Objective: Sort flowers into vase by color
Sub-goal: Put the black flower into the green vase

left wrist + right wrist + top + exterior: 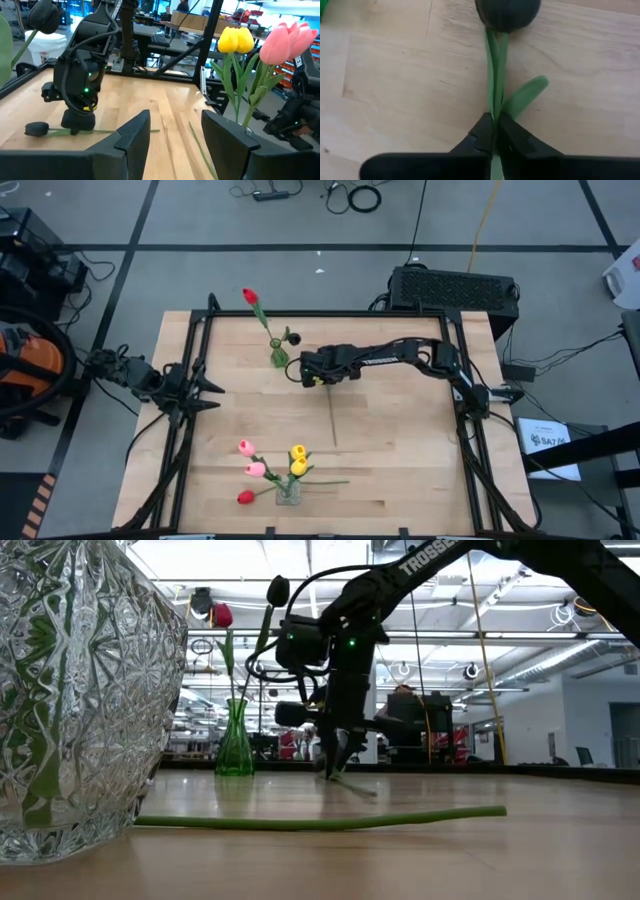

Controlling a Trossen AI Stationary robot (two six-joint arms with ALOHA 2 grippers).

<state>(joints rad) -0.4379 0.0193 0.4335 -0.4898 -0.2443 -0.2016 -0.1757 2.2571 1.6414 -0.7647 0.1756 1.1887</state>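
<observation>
A dark maroon-black tulip [507,12] lies on the wooden table, and its long stem [332,420] runs toward the near edge. My right gripper [318,376] stands over it near the table's middle, shut on the stem. A green vase [278,357] just to its left holds a red tulip [250,296] and a dark tulip [294,338]. A clear cut-glass vase [288,493] at the near edge holds pink [247,448] and yellow [297,452] tulips. My left gripper [205,385] is open and empty at the table's left edge. My right gripper pinches the dark tulip's stem [494,120] between its two fingers, a short way below the head, where a leaf [525,95] branches off. The fingers come from above, pointing down, one on each side of the stem. The head [36,129] rests on the table.
A red tulip lies flat on the table beside the clear vase [70,690]. The black table frame [190,360] runs along the left and right edges. Bare wood lies between the two vases and at the table's right.
</observation>
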